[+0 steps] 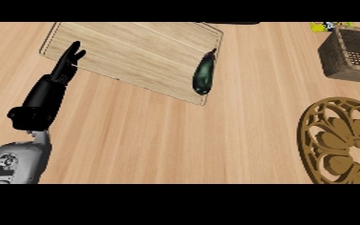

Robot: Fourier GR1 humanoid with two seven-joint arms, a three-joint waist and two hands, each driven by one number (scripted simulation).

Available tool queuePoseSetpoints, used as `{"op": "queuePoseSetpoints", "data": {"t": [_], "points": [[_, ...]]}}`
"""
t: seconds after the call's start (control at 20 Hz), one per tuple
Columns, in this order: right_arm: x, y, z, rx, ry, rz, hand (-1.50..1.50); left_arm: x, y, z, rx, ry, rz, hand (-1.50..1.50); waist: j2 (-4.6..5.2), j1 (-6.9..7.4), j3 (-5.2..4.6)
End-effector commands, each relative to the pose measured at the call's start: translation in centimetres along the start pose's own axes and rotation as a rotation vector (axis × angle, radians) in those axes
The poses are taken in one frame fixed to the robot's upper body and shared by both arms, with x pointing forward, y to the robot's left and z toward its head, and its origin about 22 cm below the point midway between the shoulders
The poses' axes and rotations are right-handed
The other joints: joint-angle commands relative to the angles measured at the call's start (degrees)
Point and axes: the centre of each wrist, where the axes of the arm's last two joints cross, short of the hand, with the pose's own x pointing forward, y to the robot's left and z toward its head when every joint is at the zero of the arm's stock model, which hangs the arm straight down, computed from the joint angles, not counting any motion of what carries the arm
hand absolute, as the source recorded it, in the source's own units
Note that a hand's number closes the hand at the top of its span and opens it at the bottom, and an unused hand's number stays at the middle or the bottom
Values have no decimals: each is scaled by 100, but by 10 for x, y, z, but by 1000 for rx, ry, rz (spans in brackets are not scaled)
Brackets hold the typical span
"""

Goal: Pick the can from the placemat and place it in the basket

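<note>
- So the can (pixel 204 73) is lying on its side on the placemat (pixel 134 52), close to the mat's right edge and toward its lower right corner. Dark green-black thing; its long axis runs almost straight up-down in the head view, top end tipped a little to the right.
- Only our left hand (pixel 65 66) is in view, over at the left. Its fingers are straight and pointing up, the tips over the placemat's left edge, holding nothing. It looks parked there, not busy.
- The relation that matters: the can sits well to the right of that left hand, with nearly the whole width of the placemat between them. Not close at all.
- Our right hand isn't in the shot, so we can't tell what its fingers are doing or where it is.
- The basket (pixel 343 52) is at the far right edge near the top, cut off by the frame. From the can it's further right again and slightly up.
- Our guess: since the can and basket are both on the right side, the right arm would be the natural pick. The left would need to cross the whole mat.
- With the can lying that way, we'd probably want to close across its short width, from left and right.
- There's also a carved round trivet-looking piece (pixel 330 140) on the worktop (pixel 175 138) at lower right, below the basket. Something to steer around, maybe.
</note>
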Motion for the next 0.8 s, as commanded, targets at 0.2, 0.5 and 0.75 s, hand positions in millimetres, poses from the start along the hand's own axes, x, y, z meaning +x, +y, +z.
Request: {"op": "queuePoseSetpoints", "data": {"t": [0.2,0.5,0.75], "points": [[3,-68,7,-284,-190,-429,150,0,-6,-3,-30,-10,-7,0,-31,129,-42],[21,-119,15,-293,-282,-460,150,-5,-10,-6,-26,-1,5,0,-4,148,-61],[43,-147,7,-223,-311,-518,150,4,-9,-13,-38,-4,-2,0,-35,215,-79]]}}
